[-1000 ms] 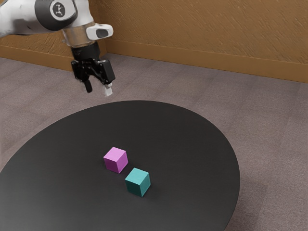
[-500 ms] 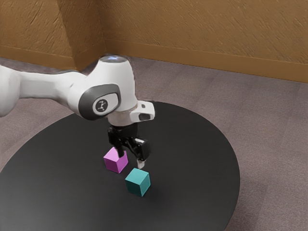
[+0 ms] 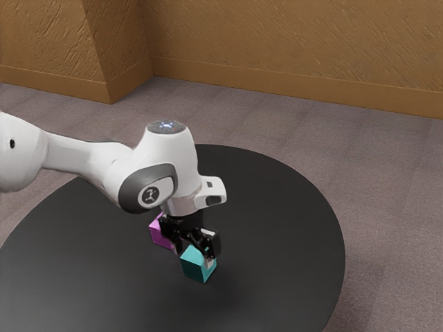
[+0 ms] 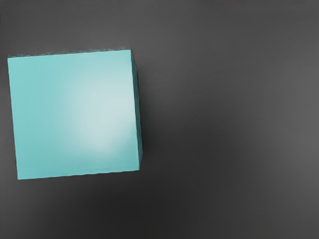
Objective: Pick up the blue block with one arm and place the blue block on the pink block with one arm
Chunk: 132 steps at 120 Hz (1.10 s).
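The blue block (image 3: 195,270), teal in colour, sits on the round black table (image 3: 291,207) toward its front. My gripper (image 3: 199,254) hangs directly over the block, open, with its fingertips level with the block's top face. The pink block (image 3: 158,232) stands just behind, toward the exterior view's left, and my hand covers most of it. In the wrist view the blue block's top face (image 4: 75,114) lies close under my hand and off to one side, with the dark table (image 4: 229,129) beside it.
The table stands on a grey-brown carpet (image 3: 387,166). A wood-panelled wall with a baseboard (image 3: 291,76) runs along the back. My white arm (image 3: 76,162) reaches in from the exterior view's left, low over the table.
My arm has swung down from above the table's far edge to the blocks, then dropped lower until the gripper reached the blue block's top. Neither block has moved.
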{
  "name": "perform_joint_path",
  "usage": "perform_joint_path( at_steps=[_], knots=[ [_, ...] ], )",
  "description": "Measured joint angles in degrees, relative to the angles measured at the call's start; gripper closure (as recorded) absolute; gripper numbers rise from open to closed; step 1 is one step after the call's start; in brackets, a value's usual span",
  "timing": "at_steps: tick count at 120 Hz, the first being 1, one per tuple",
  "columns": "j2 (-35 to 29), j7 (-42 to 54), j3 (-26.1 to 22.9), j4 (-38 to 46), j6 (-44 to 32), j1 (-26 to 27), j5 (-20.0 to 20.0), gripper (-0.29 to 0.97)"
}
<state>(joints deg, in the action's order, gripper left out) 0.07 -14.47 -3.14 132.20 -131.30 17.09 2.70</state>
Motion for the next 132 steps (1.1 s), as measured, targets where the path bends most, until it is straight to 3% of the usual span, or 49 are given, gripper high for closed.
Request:
perform_joint_path(
  at_steps=[47,95,132],
  knots=[
    [6.72,0.09,3.19,-1.61,-8.53,-0.85,-2.85,0.09],
    [11.46,0.88,3.49,-2.62,-12.08,-0.66,-3.20,0.11],
    [12.77,0.70,4.27,-2.71,-12.99,-0.66,-3.25,0.28]
  ],
)
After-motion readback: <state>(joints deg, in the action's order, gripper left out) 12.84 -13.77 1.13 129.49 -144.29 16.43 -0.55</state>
